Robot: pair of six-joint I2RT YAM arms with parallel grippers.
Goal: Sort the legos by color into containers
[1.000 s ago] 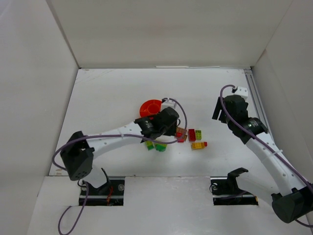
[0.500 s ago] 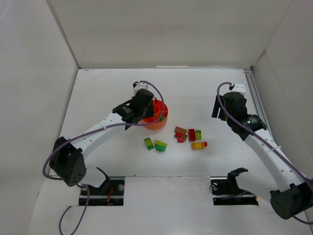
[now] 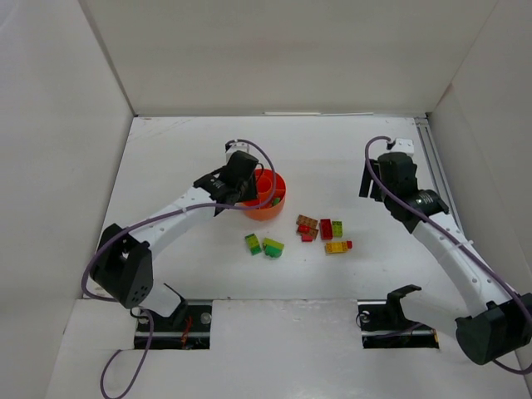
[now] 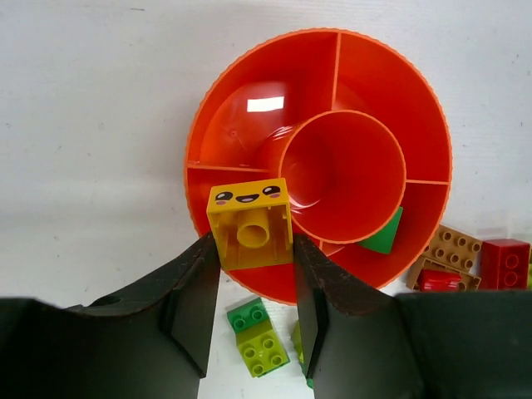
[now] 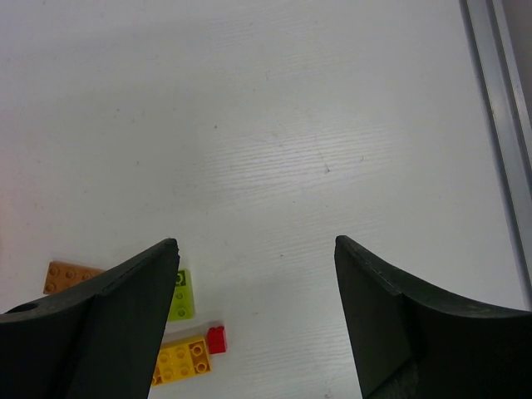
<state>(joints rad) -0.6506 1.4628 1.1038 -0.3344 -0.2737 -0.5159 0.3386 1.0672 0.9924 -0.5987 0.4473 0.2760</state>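
My left gripper (image 4: 253, 243) is shut on a yellow lego with a smiling face (image 4: 249, 223) and holds it over the near-left rim of the round orange dish (image 4: 199, 141). The top view shows that gripper (image 3: 252, 192) at the dish's (image 3: 276, 205) left side. A green piece (image 4: 384, 234) lies in one outer compartment. Loose legos lie on the table: two green-and-lime ones (image 3: 253, 243) (image 3: 273, 248), a tan-and-red one (image 3: 307, 226), a red-and-lime one (image 3: 331, 229), a yellow-and-red one (image 3: 337, 247). My right gripper (image 5: 256, 245) is open over bare table.
White walls enclose the table on three sides. A metal rail (image 3: 438, 179) runs along the right edge, close to the right arm. Both arm bases (image 3: 174, 320) sit at the near edge.
The left arm has swung from the loose bricks leftward and away, and now holds the yellow brick over the dish. The right arm has shifted slightly farther back.
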